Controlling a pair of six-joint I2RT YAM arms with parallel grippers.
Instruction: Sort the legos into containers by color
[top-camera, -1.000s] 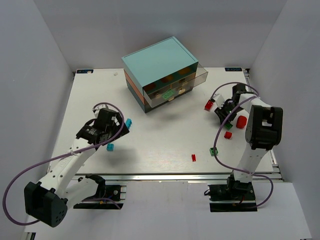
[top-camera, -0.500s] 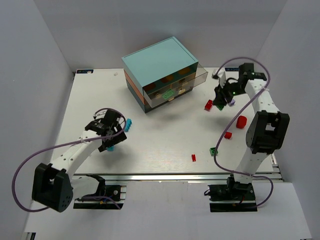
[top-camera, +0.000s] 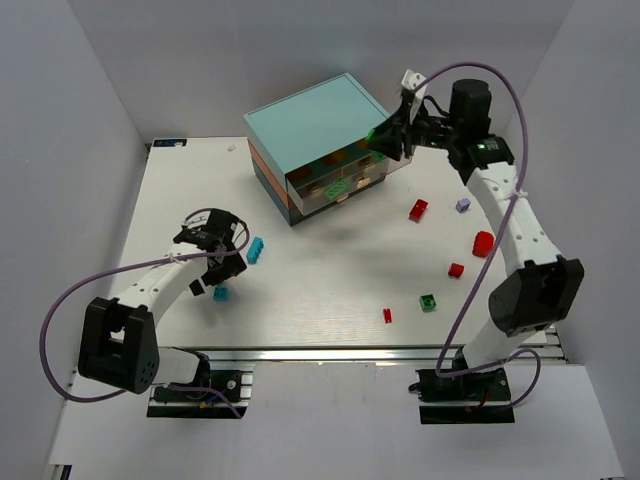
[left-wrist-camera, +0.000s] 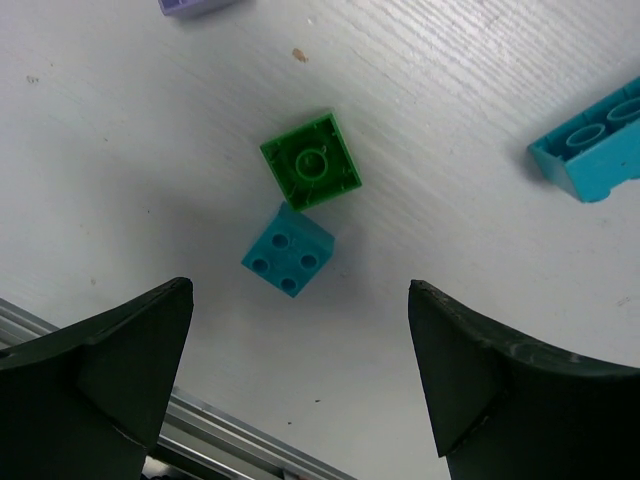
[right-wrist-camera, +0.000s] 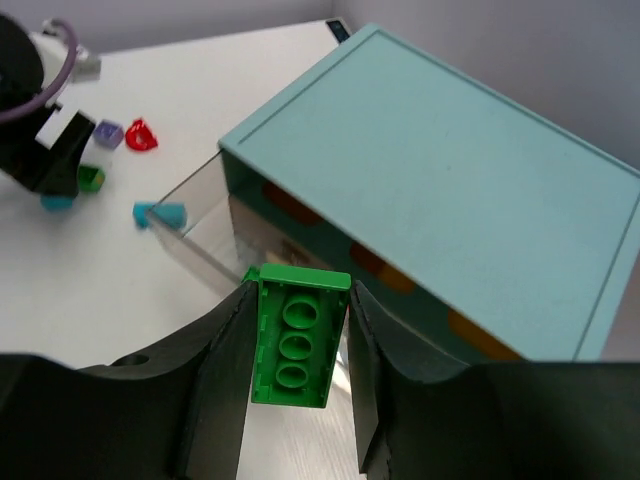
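The right gripper (right-wrist-camera: 297, 292) pinches a long green brick (right-wrist-camera: 293, 335) by its long sides. The brick's hollow underside faces the wrist camera, and its long axis runs along the fingers. It hangs in the air just over the clear drawer (right-wrist-camera: 195, 225) pulled out of the teal-topped chest (top-camera: 318, 122). The left gripper (left-wrist-camera: 298, 300) is spread wide and holds nothing, above the table (left-wrist-camera: 480, 60) on the left. Below its fingers lie a square green brick (left-wrist-camera: 312, 160), underside up, and a square cyan brick (left-wrist-camera: 288, 250), studs up, its corner against the green one. A long cyan brick (left-wrist-camera: 598, 150) lies off to the right, slanting up and right in the left wrist view.
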